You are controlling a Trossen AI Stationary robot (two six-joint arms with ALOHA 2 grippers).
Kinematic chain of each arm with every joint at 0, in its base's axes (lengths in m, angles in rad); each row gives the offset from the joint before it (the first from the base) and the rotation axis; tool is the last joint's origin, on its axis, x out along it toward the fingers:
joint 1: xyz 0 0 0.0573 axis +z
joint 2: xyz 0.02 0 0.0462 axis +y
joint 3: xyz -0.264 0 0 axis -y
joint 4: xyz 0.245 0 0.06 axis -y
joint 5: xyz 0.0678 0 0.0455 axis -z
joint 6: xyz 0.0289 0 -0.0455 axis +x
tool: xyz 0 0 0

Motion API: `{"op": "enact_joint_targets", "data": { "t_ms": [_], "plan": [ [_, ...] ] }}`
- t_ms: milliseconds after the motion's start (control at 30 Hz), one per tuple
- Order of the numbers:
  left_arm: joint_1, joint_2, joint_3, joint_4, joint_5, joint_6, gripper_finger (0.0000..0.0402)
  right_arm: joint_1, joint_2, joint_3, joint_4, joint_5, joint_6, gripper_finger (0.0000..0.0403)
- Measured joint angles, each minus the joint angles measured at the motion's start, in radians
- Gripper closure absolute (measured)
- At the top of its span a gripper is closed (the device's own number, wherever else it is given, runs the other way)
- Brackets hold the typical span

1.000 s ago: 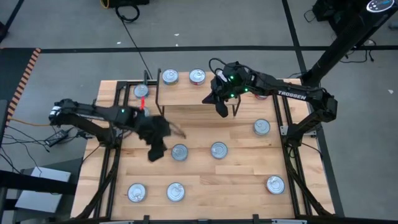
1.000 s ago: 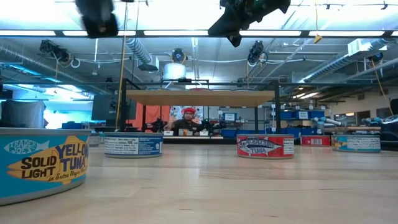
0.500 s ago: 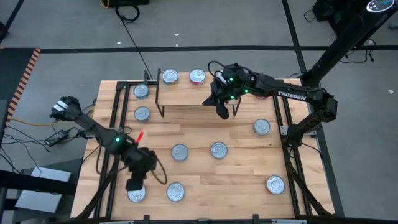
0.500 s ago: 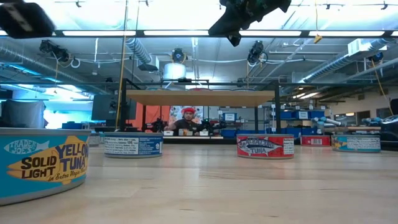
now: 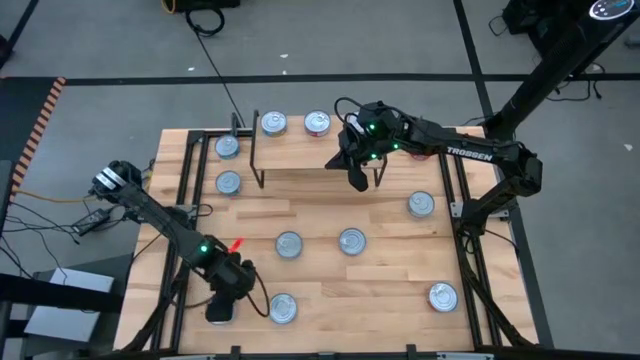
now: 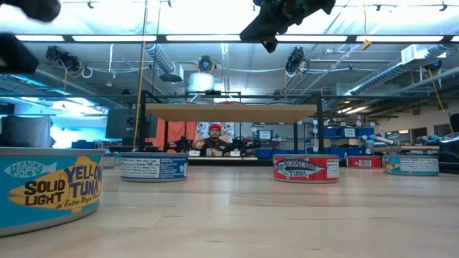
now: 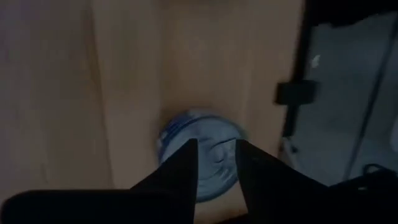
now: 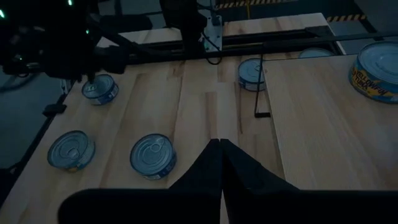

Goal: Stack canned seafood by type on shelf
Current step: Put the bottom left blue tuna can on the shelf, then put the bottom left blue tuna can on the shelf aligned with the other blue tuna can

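Several round tins stand on their bases on the wooden table. One blue-labelled tin (image 7: 200, 158) stands near the table's near left corner. My left gripper (image 5: 222, 300) is right above it, fingers pointing down, slightly open; the tin shows in the gap between them (image 7: 217, 152). I cannot tell whether they touch it. My right gripper (image 5: 356, 176) is shut and empty (image 8: 217, 144), held high over the shelf (image 5: 300, 155) at the table's far side. Two tins (image 5: 273, 123) (image 5: 317, 123) stand at the shelf's far edge. The low view shows the shelf's plank (image 6: 233, 112) on black legs.
Other tins stand at the far left (image 5: 228, 183), in the middle (image 5: 288, 244) (image 5: 351, 241), on the right (image 5: 421, 205) (image 5: 443, 296) and near the front (image 5: 283, 308). A black frame edges the table (image 5: 185, 170). A person (image 6: 214, 140) sits far behind.
My left gripper has gone from the table's middle left toward the near edge and now stands over the near-left tin. My right arm has kept still.
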Motion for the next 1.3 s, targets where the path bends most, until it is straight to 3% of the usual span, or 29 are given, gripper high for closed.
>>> {"op": "enact_joint_targets", "data": {
  "t_ms": [233,600,767,967,1133,1300],
  "plan": [
    [-0.016,0.095,-0.001,0.001,-0.034,0.061,0.0284,0.005,0.0,0.0,0.0,0.0,0.003,0.0392],
    [-0.045,0.204,-0.001,0.008,0.002,0.179,0.0319,0.011,0.0,0.0,-0.006,-0.008,0.003,0.0392],
    [-0.045,0.207,-0.001,0.008,0.015,0.23,0.0341,0.011,0.0,0.0,-0.006,-0.009,0.003,0.0392],
    [-0.042,0.207,-0.001,0.016,0.074,0.267,0.0395,0.011,0.0,0.0,-0.008,-0.009,0.003,0.0392],
    [-0.03,0.206,0.0,0.019,0.151,0.28,0.0399,0.011,0.0,0.0,-0.008,-0.009,-0.001,0.0392],
    [0.008,0.18,0.0,0.009,0.153,0.23,0.04,0.01,0.0,0.0,-0.009,-0.009,-0.005,0.0392]
  ]
}}
